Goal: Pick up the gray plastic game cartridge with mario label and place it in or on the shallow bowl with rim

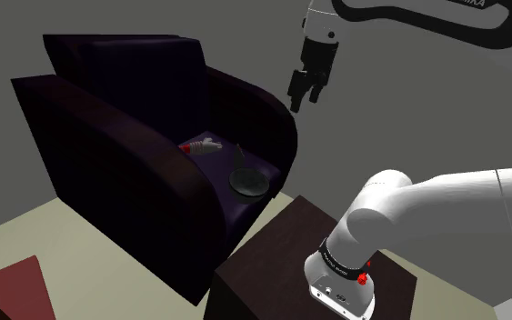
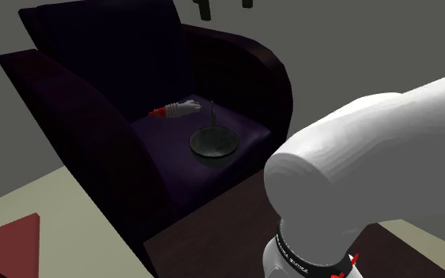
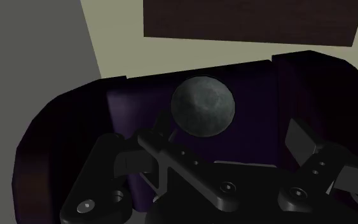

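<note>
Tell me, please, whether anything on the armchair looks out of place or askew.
Yes: a thin dark slab stands on its edge close beside the bowl instead of lying flat, which looks precarious. Nothing else stands out.

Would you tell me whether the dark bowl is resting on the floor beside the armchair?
No, the dark bowl sits on the seat of the dark purple armchair, near its front edge.
</note>
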Controlling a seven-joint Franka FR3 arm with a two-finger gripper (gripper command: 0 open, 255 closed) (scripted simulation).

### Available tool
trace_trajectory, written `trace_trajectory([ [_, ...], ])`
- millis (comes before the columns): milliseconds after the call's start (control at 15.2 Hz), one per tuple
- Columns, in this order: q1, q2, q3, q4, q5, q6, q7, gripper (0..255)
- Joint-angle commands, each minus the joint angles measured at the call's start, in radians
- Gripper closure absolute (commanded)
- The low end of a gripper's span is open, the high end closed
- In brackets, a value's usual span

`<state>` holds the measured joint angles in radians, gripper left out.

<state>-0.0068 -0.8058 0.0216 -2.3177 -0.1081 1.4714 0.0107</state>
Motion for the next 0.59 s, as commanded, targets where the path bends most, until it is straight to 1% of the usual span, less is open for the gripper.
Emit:
trace_trajectory([
  [0,0.000,0.000,0.000,0.000,0.000,0.000,0.000,0],
  [528,-0.043,0.164,-0.040,-0.111,0.000,0.278,0.070,0],
])
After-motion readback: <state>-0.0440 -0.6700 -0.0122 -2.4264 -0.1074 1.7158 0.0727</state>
